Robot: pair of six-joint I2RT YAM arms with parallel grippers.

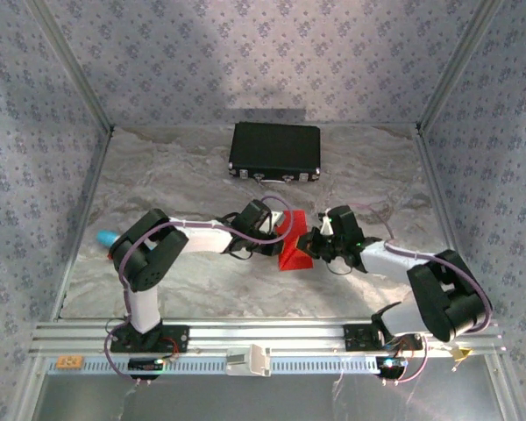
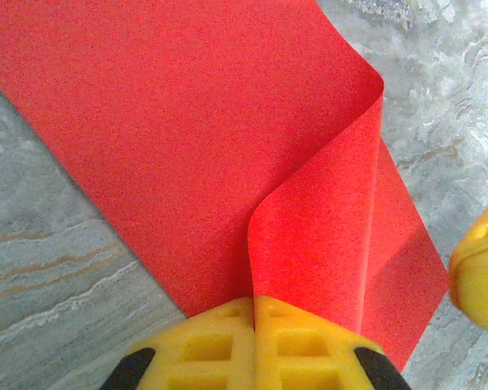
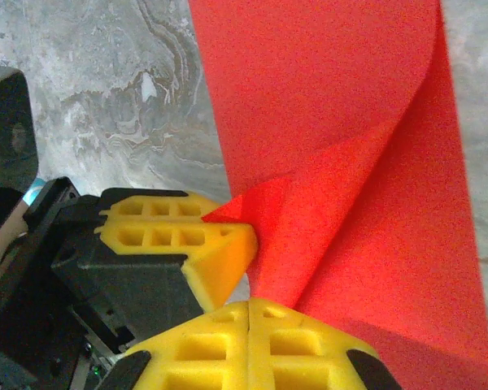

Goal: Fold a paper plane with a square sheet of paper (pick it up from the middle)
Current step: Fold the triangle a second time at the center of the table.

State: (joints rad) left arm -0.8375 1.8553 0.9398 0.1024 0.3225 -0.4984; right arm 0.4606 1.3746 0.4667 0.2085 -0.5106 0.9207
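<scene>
The square sheet of paper (image 1: 291,253) is bright red and lies mid-table, with one side lifted and curled over itself (image 2: 171,122) (image 3: 333,122). My left gripper (image 1: 280,235) (image 2: 254,301) is shut on the raised flap's edge. In the right wrist view its yellow fingers (image 3: 179,231) pinch a corner of the flap. My right gripper (image 1: 313,246) (image 3: 250,305) is shut too, with the red paper running into its tips from the other side. One of the right gripper's yellow fingers (image 2: 481,272) shows beside the paper's edge. A paper plane is out of view; the paper is a loosely bent sheet.
A black rectangular case (image 1: 275,149) lies at the back of the marbled table (image 1: 184,175). A small turquoise object (image 1: 105,237) sits at the left edge behind the left arm. Patterned walls close in the back and both sides.
</scene>
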